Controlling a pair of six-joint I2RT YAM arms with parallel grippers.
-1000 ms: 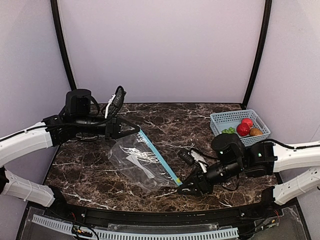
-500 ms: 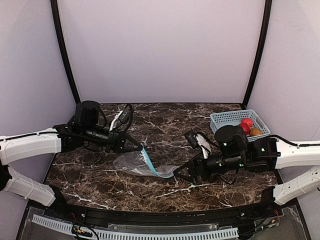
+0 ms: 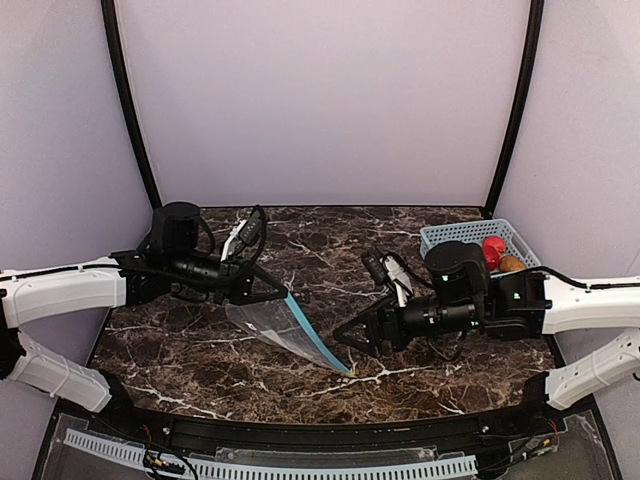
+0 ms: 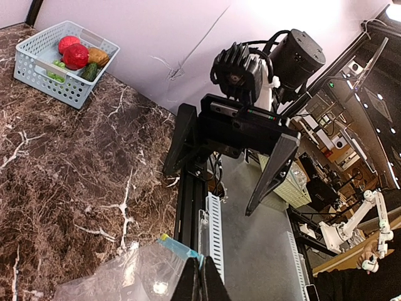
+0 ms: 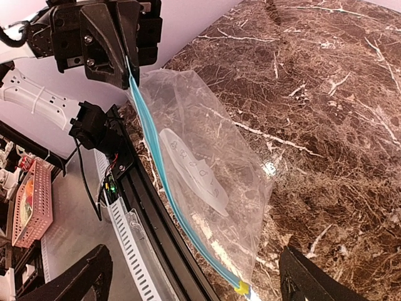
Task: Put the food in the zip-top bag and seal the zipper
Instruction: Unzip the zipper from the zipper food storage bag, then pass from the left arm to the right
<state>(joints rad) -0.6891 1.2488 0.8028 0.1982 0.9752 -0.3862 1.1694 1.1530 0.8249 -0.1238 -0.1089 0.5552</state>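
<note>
Plastic is the main thing here: the zip-top bag (image 5: 207, 163) is hanging by one corner, and its low end is touching the table (image 3: 180, 350). The zipper (image 5: 164, 182), a teal-blue strip, is running down one edge from the high corner to the low one, where a tiny yellow tab (image 5: 241, 289) is sticking out. The bag is looking flat and empty. I cannot tell if its mouth is zipped.

The left gripper (image 3: 278, 292) is pinching the high corner with its fingers closed tight. The right gripper (image 3: 345, 340) is sitting just beside the low end with its fingers spread wide, and it is holding nothing.

The food is waiting well apart, in a light-blue basket (image 4: 37, 59) at the far right of the table: two red fruits (image 4: 76, 56), a brown-orange one (image 4: 98, 56) and something green.

I think the step in hand is getting the bag's mouth open. To do it well, the right gripper should be closing on just one side of the mouth edge, not both sides together. Then the two grippers should be pulling gently apart. The plastic is thin and slippery, so a slow, firm pinch is safest.
</note>
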